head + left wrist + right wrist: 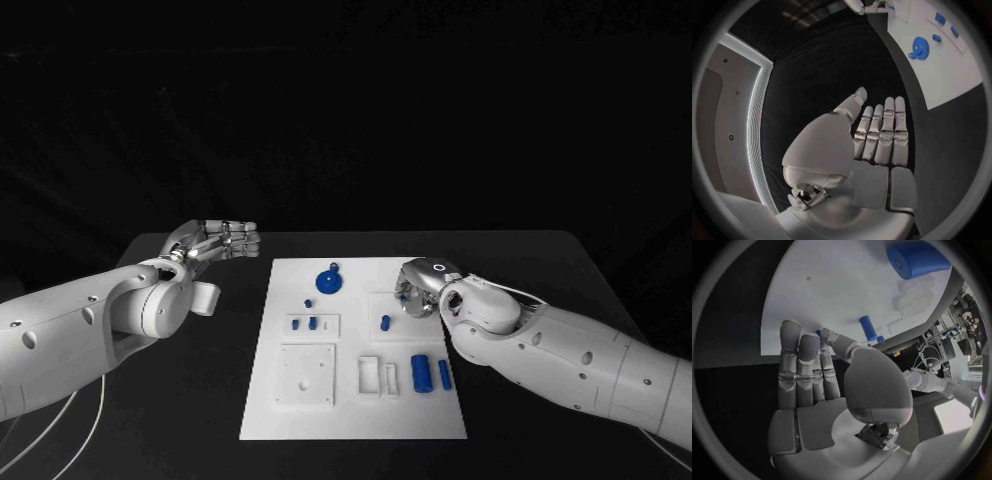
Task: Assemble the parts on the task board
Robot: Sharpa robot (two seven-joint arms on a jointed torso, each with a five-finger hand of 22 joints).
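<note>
Blue cylinder (pixel 421 372) lengthwise along board (pixel 289 420)

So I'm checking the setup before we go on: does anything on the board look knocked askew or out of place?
Nothing stands out. The task board lies flat, the blue parts lie apart on it, none off its edge, including the blue wheel. The left hand is off the board; the right hand is at its right edge.

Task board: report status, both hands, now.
Left hand open, off the task board. Right hand over its right edge; grip unclear. Blue parts lie loose. Nothing blocking.
</note>
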